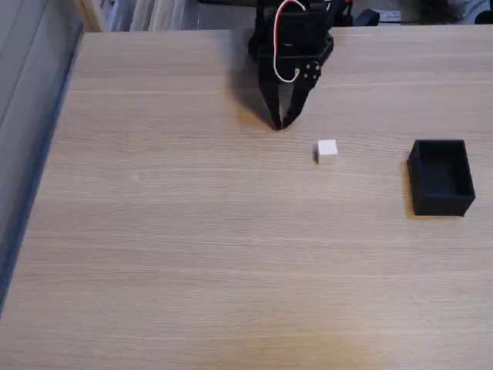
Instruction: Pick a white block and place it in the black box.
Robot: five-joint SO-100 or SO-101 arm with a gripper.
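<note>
- Gripper [282, 123]: in the fixed view, it hangs near the table's far edge with tips pointing down and drawn together, holding nothing.
- White block [326, 151]: it rests on the wooden table [192, 254], to the right of the tips and a little nearer the camera, apart from them.
- Black box [441, 176]: open top, appears empty, well to the right of the block.
- Advice: spread the fingers before you descend, centre them over the cube and square to its faces, then close.
- Markings: no brand, label or legible writing seen.
</note>
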